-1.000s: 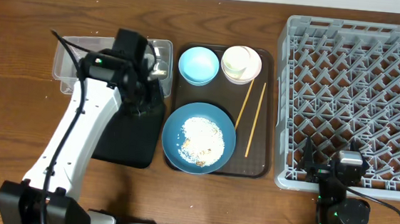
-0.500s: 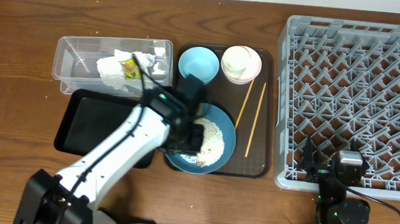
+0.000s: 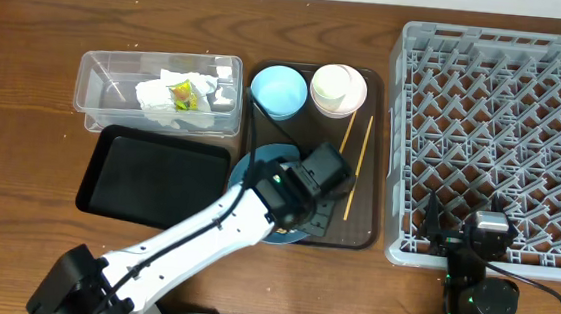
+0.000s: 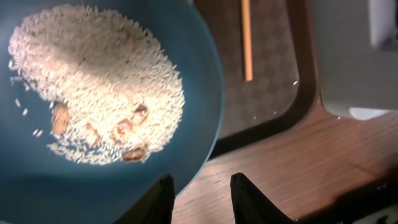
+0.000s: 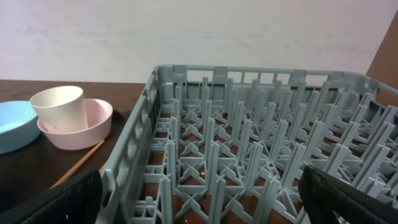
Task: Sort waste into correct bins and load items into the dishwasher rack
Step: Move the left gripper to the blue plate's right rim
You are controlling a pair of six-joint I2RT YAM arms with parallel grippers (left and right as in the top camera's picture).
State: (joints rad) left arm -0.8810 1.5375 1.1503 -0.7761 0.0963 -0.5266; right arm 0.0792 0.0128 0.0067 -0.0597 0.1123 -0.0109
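My left gripper (image 3: 321,172) hovers over the right rim of the dark-blue plate (image 4: 74,174) on the brown serving tray. It is open, with only bare wood showing between its fingertips (image 4: 200,176). White rice (image 4: 99,81) with a few brown bits covers the plate. In the overhead view the arm hides most of the plate (image 3: 249,170). The napkin (image 3: 170,98) and yellow-green wrapper (image 3: 182,93) lie in the clear tub (image 3: 100,88). The black tray (image 3: 153,177) holds nothing. My right gripper (image 5: 202,193) stands wide open at the front edge of the grey rack (image 3: 504,124).
At the back of the brown tray (image 3: 364,239) stand a light-blue bowl (image 3: 279,90) and a white cup (image 3: 334,83) set inside a pink bowl (image 3: 353,105). Two chopsticks (image 3: 360,168) lie along the tray's right side, close to my left gripper.
My left arm has swung from the clear tub rightward to the plate's right rim. The napkin and wrapper, hidden under the arm before, now show in the tub. The right arm is still.
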